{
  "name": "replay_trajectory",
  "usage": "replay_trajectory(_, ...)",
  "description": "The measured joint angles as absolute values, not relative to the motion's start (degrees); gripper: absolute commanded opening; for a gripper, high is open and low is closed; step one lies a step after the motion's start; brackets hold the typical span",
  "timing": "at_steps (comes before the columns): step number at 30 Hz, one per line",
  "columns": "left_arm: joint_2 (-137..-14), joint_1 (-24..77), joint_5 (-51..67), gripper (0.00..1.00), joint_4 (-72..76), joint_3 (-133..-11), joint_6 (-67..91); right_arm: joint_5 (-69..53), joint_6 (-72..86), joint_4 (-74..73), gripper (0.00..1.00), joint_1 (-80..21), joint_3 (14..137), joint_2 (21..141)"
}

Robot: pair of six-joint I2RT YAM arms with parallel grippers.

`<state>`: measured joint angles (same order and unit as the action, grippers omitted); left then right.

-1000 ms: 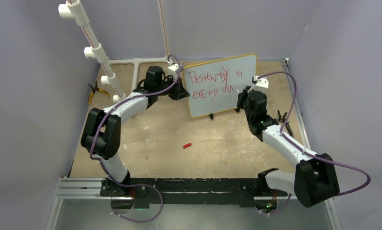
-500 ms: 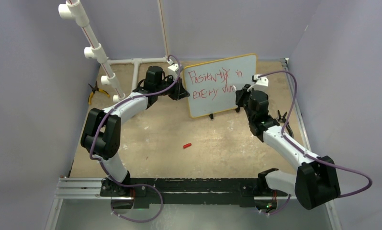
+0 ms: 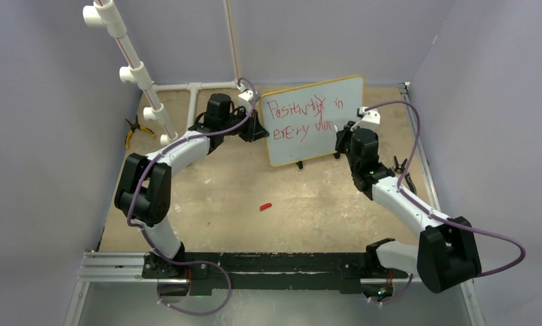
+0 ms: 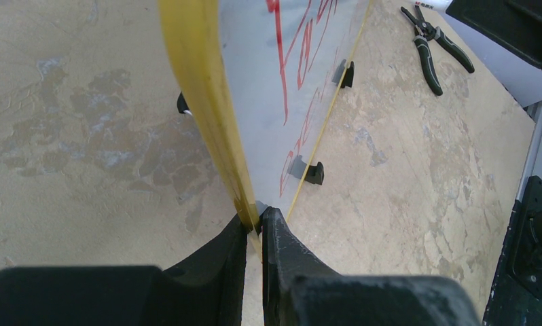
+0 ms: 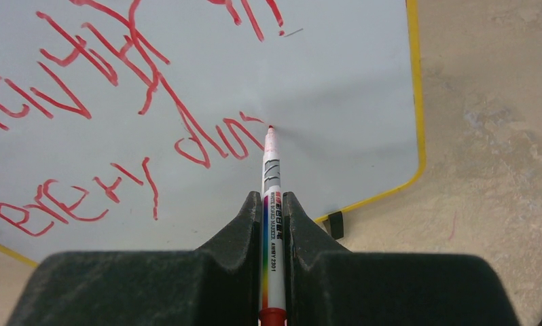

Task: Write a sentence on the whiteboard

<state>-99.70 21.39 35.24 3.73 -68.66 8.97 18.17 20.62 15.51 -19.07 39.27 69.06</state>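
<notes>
Tan, blotchy worktop (image 3: pixel 241 183) fills the floor of a grey-walled box. At about 12 o'clock on it stands the small white whiteboard with a thin yellow frame (image 3: pixel 309 151), up on little black feet.

The left arm (image 3: pixel 180 149) reaches to the board's 9 o'clock edge. Its jaws are closed on the yellow frame and hold the board steady. The right arm (image 3: pixel 390 190) comes in from 3 o'clock. Its jaws are closed on a white marker pen with a red tip (image 5: pixel 271 170), and the tip touches the board.

The sentence in thin red scrawl (image 3: pixel 295 109) has two lines. The top line looks full. The tip sits at the end of the last word on the bottom line, so I think the writing is nearly done, with maybe a letter or two left.

That last word is too messy to read. From above, the right arm hides the board's lower corner at 4 o'clock. The left wrist view sees the board almost edge-on. A small red piece (image 3: pixel 265 206) lies toward 6 o'clock of the board; it may be the pen's cap.
</notes>
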Motion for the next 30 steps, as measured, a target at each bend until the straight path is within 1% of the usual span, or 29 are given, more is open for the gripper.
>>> replay_trajectory(16,-99.6,21.4,35.2,0.0,3.7,-68.6,9.0,20.1,20.5,13.9,0.0,-19.0,39.3,67.1)
replay_trajectory(30,-99.6,21.4,35.2,0.0,3.7,-68.6,9.0,20.3,19.9,15.9,0.0,-18.7,41.3,69.4)
